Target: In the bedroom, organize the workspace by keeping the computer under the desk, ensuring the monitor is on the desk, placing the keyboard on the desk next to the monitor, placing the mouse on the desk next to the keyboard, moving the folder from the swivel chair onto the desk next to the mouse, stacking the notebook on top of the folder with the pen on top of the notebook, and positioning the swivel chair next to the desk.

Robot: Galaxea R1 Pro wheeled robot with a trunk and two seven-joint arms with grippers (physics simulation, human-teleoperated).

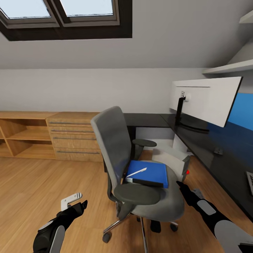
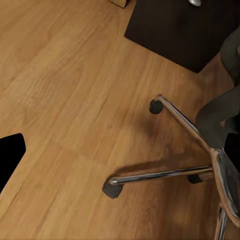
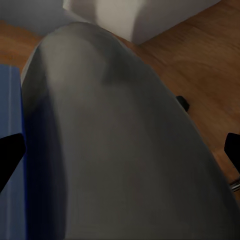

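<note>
The grey swivel chair [image 1: 114,144] stands mid-room, its back to the left, beside the black desk [image 1: 207,151]. On its seat lies the blue folder [image 1: 154,171] with the white pen [image 1: 136,172] on top. A dark strip [image 1: 144,182] runs along the folder's near edge; I cannot tell if it is the notebook. The monitor [image 1: 207,100] stands on the desk, white back showing. A small dark mouse [image 1: 218,151] and the keyboard's corner [image 1: 250,181] lie on the desk. The computer [image 1: 172,158] sits under it. My right gripper [image 1: 182,187] [image 3: 120,150] hovers open over the seat's edge. My left gripper [image 1: 81,204] [image 2: 120,150] hangs open above the floor.
A low light-wood shelf and drawer unit [image 1: 70,137] lines the back wall. Skylights [image 1: 59,10] sit overhead, and wall shelves [image 1: 228,66] hang above the desk. The chair's chrome base [image 2: 170,175] spreads over the wood floor [image 1: 31,189].
</note>
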